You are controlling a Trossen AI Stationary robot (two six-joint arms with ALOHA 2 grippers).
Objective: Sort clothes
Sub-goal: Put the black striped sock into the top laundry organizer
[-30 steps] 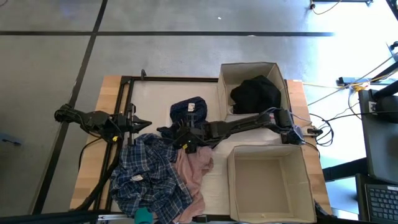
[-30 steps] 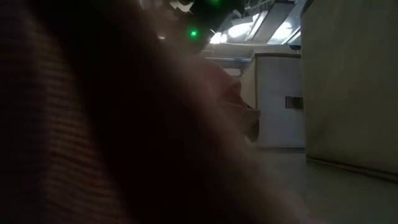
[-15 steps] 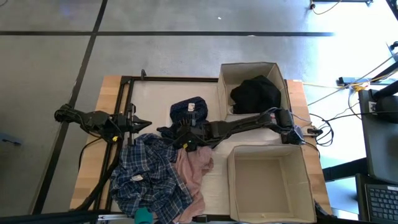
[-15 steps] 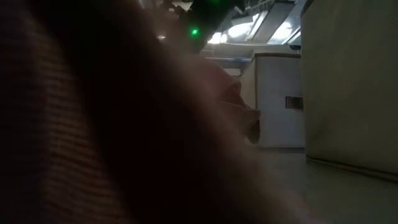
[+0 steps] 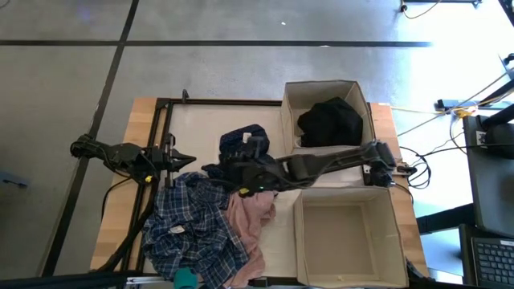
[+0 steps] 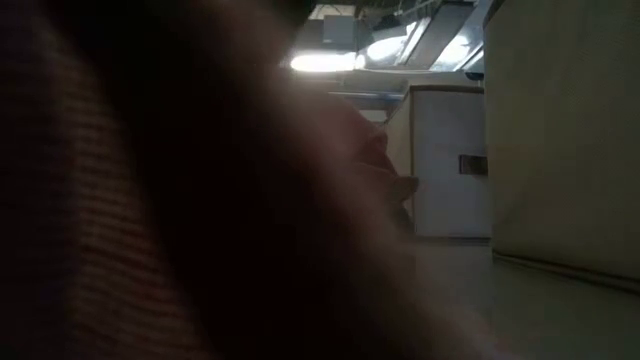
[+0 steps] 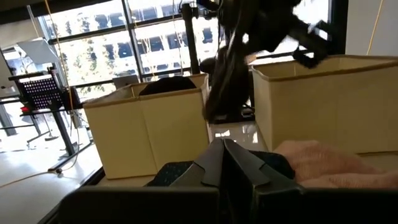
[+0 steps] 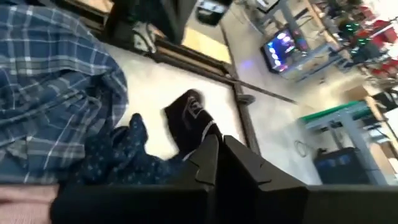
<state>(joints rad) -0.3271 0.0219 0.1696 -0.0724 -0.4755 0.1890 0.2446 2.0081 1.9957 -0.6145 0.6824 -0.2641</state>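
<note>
Clothes: a heap on the near-left part of the bench [image 5: 201,120] — blue-white plaid shirt [image 5: 189,229], large pink garment [image 5: 250,215], navy garment [image 5: 243,143] just behind them, and a small teal piece [image 5: 185,278] at the front edge.

Right end effector [image 5: 245,186]: over the seam where navy, plaid and pink meet. Its wrist view shows the two fingers [image 8: 208,158] pressed together at the tips; whether a fold of cloth is caught between them cannot be made out.

What has just changed: half a second ago the right arm lay lower and straighter across the bench; now its forearm is raised and the wrist has swung a little toward the far side, while the heap looks unmoved. My reading — the arm is rising from a pick attempt on the navy cloth, and it is not clear that anything came up with it.

Left end effector [image 5: 183,158]: waits at the left of the bench, fingers closed to a point, touching nothing.

Far box [image 5: 321,92]: holds a black garment [image 5: 330,120].

Near box [image 5: 345,233]: beside the pile, nothing seen inside.

Low view: cloth lies against the lens, so it tells almost nothing.

Task standing: one piece sorted, most of the heap still to go; if the navy piece was missed, a fresh grasp is likely needed.
</note>
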